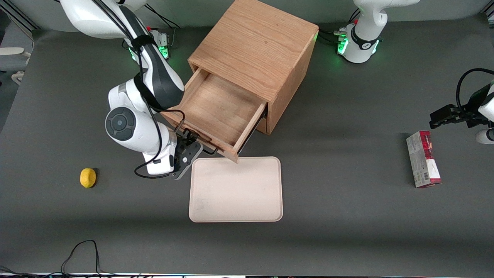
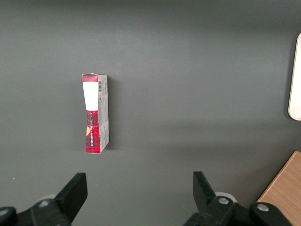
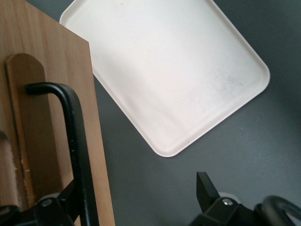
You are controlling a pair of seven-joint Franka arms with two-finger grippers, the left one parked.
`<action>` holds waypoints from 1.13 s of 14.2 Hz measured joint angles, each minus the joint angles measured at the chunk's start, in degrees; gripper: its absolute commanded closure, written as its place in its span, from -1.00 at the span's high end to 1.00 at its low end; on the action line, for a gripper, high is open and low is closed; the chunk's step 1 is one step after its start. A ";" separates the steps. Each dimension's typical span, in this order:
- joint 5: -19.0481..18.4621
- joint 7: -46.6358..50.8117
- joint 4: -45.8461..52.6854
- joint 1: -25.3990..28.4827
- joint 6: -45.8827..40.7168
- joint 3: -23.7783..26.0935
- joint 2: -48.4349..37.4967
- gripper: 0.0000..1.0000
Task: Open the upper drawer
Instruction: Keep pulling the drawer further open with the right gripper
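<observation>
Right wrist view: end effector (image 3: 136, 200) spread, handle (image 3: 75, 141) just inside one finger, not pinched. Upper drawer (image 1: 216, 112) looks well extended. Judgement: back straight off, avoiding the tray (image 1: 236, 189) just beside it.

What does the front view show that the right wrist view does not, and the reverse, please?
Only the front view shows the cabinet, the upper drawer's open, bare inside, the lemon and the red carton. Only the right wrist view shows the dark bar handle close up, with one finger apart from it. Both show the gripper at the drawer front, and the tray on the table.
</observation>
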 measured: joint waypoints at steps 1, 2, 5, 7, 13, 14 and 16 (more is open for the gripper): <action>0.00 0.00 0.23 -0.41 -0.01 0.00 0.10 1.00; 0.00 0.00 0.57 -0.72 -0.08 -0.01 0.22 1.00; 0.00 0.00 2.03 -1.63 -0.84 -0.02 0.90 1.00; 0.00 0.00 3.06 -1.99 -1.10 -0.02 1.49 1.00; 0.00 0.00 5.16 -2.52 -1.81 -0.07 2.93 1.00; 0.00 0.00 5.40 -2.83 -1.81 -0.09 3.18 1.00; 0.00 0.00 6.09 -3.33 -1.92 -0.11 3.69 1.00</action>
